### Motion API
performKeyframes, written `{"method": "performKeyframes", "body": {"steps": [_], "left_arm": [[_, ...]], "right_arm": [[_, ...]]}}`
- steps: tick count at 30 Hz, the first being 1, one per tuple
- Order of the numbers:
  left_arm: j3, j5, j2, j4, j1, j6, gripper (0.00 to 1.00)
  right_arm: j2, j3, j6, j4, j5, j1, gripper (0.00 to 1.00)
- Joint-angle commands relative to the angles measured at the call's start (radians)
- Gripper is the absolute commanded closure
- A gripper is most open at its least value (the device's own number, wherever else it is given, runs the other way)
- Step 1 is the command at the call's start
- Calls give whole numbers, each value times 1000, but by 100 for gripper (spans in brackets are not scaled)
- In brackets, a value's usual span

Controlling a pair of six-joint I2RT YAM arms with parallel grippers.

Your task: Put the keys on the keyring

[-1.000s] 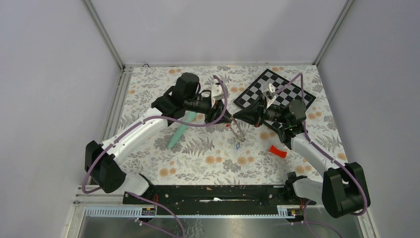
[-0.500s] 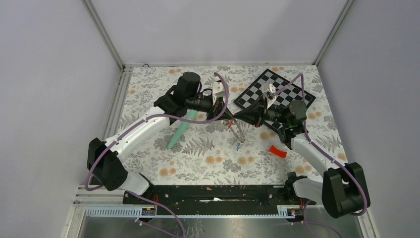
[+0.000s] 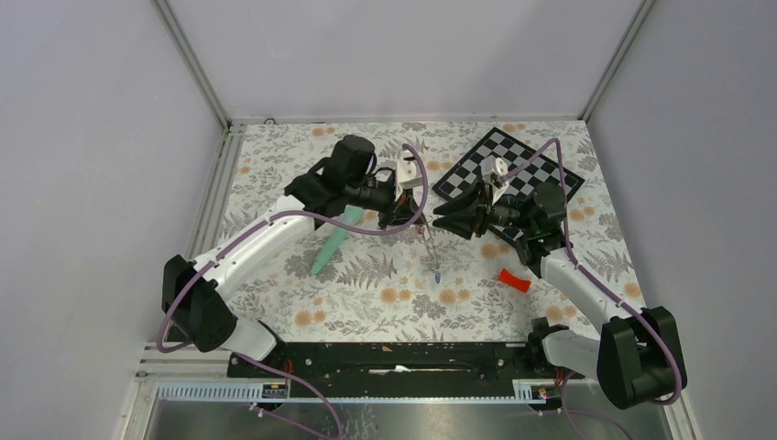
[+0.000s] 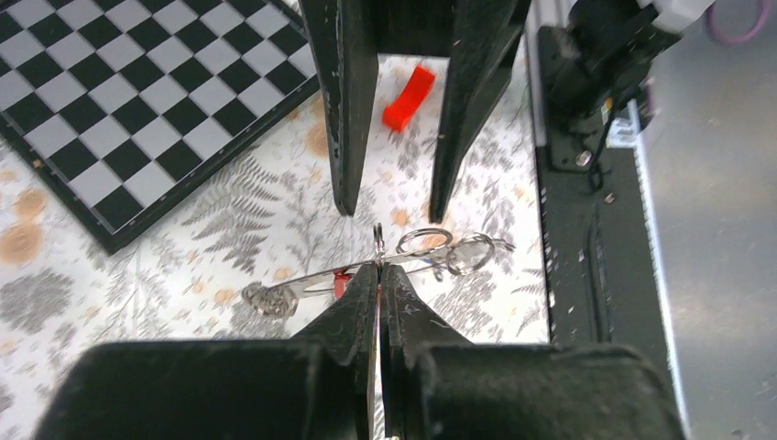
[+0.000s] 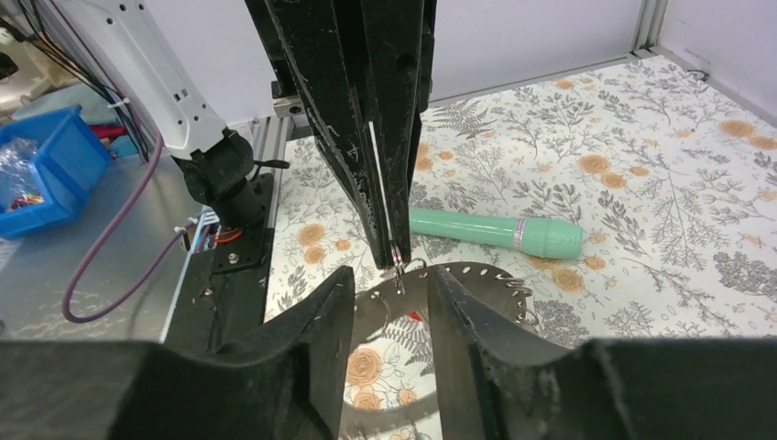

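Observation:
My left gripper (image 4: 378,273) is shut on the rim of the keyring (image 5: 476,280), a flat dark ring with small holes and thin wire loops (image 4: 426,242). It holds the ring edge-on above the table. In the top view the keyring (image 3: 429,244) hangs below the left gripper (image 3: 418,225), and a small blue key (image 3: 438,274) dangles at its low end. A red key tag (image 4: 341,282) shows just behind the left fingers. My right gripper (image 5: 389,312) stands open on either side of the ring's rim without touching it; its fingers (image 4: 344,110) face the left gripper.
A mint-green tube (image 3: 332,242) lies on the floral cloth left of the grippers. The chessboard (image 3: 508,170) sits at the back right. A curved red plastic piece (image 3: 514,280) lies right of the hanging keys. A blue bin (image 5: 37,174) stands beyond the table rail.
The left gripper has closed on the keyring. The right gripper has opened, let go of it and moved down slightly. The ring now hangs from the left gripper.

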Motion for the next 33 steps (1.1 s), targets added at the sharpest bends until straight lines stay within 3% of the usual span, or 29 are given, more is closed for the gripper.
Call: {"method": "performKeyframes", "body": {"steps": [1,6,12,23,33], "left_arm": [[135,-125,4,-200,-25,212,100],[227,-281,21,-365,-96,299,100],[306,-389,57,-463,-173,338,100],[353,-440,107,-464,-202,316,100],[353,-389,101,-463,-205,299,100]], "right_arm": [[-39,68,-196,-199,-49,-1,54],[-48,92,-352,-351,-70,-1,52],[-39,50,-225,-183,-95,3,51],[-25,19,-226,-166,-126,30,55],[-3,17,-293,-228,-85,41,59]]}}
